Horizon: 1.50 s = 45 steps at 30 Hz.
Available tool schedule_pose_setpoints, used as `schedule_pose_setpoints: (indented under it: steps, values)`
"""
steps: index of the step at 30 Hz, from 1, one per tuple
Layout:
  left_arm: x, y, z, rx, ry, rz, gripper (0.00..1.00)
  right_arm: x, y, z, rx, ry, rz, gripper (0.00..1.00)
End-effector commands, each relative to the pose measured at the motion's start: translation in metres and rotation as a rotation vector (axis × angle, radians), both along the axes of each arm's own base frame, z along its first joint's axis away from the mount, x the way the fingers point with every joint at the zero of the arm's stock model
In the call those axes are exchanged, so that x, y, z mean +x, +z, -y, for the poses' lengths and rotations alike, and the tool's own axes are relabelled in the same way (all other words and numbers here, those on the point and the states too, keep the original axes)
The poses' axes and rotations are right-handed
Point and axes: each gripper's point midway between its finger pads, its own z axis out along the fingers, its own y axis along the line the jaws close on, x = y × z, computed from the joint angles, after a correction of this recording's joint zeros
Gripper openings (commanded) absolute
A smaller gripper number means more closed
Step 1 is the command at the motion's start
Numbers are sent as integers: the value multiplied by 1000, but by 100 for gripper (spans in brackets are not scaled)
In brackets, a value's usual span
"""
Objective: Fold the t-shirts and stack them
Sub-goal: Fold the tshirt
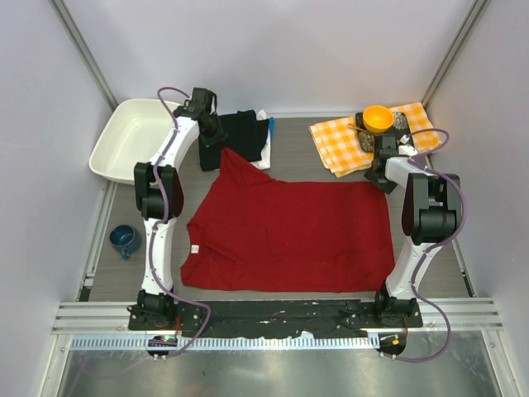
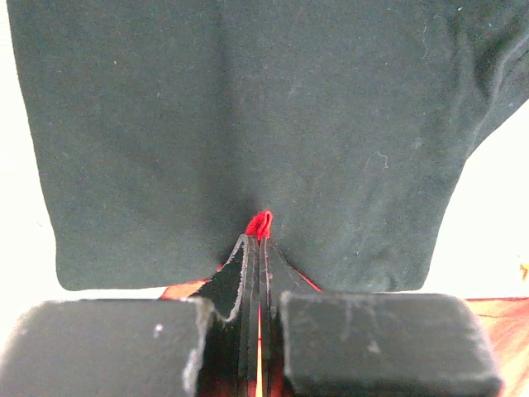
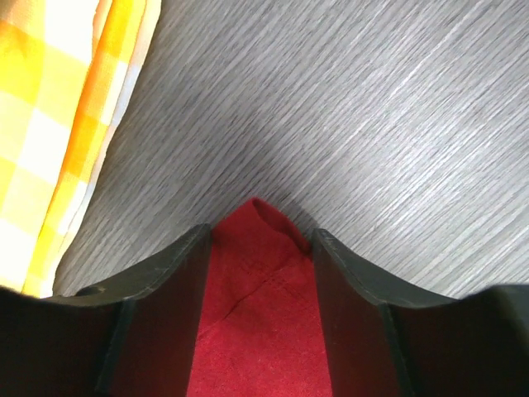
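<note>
- left gripper (image 2: 258,238): clamped shut on a corner of the red t-shirt (image 1: 289,236), over the folded black t-shirt (image 2: 248,124).
- right gripper (image 3: 260,238): jaws narrowly apart, straddling the shirt's far-right corner flat on the table (image 3: 372,107); no pinch seen.
- top view: the shirt body lies toward 6 o'clock of both grippers, long axis 9–3.
- pinched corner points 11 o'clock; neck direction unclear.

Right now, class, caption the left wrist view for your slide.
Left gripper shut on a red t-shirt corner, black t-shirt filling the background.
</note>
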Motion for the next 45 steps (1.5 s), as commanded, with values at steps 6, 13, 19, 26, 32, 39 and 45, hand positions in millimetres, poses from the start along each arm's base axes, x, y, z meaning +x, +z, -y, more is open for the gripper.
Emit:
schedule_pose_setpoints:
  steps: [6,13,19,26,32,39,45]
  values:
    - [0,45,-9,-1,7,80,0,13,4,7,-26,-6,25,36]
    - [5,58,-11,9,12,114,0,20,17,8,-34,-1,48,13]
    - [15,73,-15,11,26,132,0,34,38,8,-31,-2,81,1]
    - [24,93,-25,-3,62,183,0,54,66,9,-40,6,135,1]
    - [21,99,-35,13,82,178,0,68,83,-4,2,56,176,1]
    - [-24,105,-32,-19,109,158,0,35,110,-36,-38,133,224,1]
    - [-79,102,-26,5,124,157,0,-11,136,-53,-85,188,247,1]
